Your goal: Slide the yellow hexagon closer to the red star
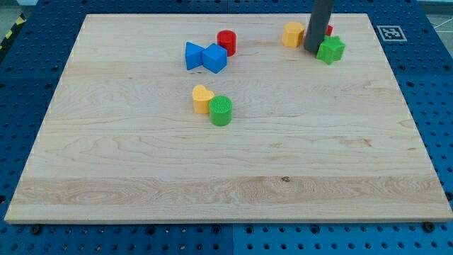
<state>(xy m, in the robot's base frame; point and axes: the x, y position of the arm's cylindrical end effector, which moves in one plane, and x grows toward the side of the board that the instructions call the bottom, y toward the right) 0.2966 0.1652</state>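
Blocks are seen on the wooden desk (141, 170). The yellow hexagon (293, 33) is placed near the view's top, just left of the rod. My tip (312, 51) is set between it and the green star (330, 49). The red star (327, 30) is mostly hidden behind the rod, perhaps touching it. No fingers are carried.

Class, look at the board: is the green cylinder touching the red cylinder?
No. The green cylinder sits beside the yellow heart near the middle, while the red cylinder stands apart, nearer the view's top.
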